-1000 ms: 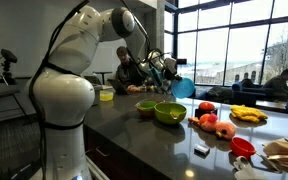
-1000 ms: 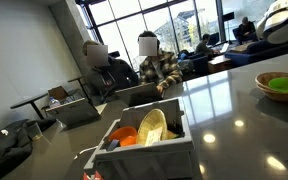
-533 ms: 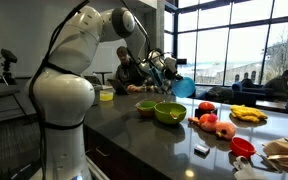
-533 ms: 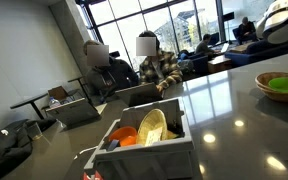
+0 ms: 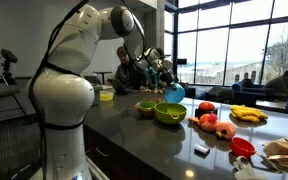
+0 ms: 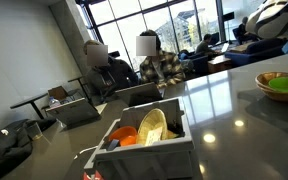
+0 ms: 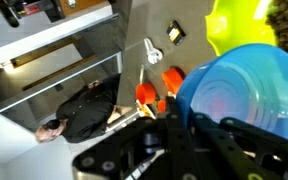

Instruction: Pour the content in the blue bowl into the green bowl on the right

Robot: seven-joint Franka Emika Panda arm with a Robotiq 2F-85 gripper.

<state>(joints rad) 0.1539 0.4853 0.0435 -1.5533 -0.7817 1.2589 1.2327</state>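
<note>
My gripper (image 5: 165, 80) is shut on the blue bowl (image 5: 174, 92) and holds it tilted above the counter, over the larger green bowl (image 5: 169, 113). In the wrist view the blue bowl (image 7: 239, 90) fills the right side, its rim between the black fingers (image 7: 184, 125), with the bright green bowl (image 7: 239, 25) beyond it. A smaller green bowl (image 5: 146, 106) stands beside the larger one. In an exterior view a green bowl (image 6: 281, 84) shows at the right edge; the gripper there is hidden. I cannot see the blue bowl's content.
A pink-orange thing, a yellow thing and a red cup (image 5: 242, 147) lie on the dark counter (image 5: 134, 130). A yellow cup (image 5: 106, 94) stands further back. A grey crate of dishes (image 6: 144, 135) sits near in an exterior view. People sit behind the counter.
The blue bowl has moved down and slightly toward the larger green bowl, from beside it to over it. The arm shifted in the other exterior view.
</note>
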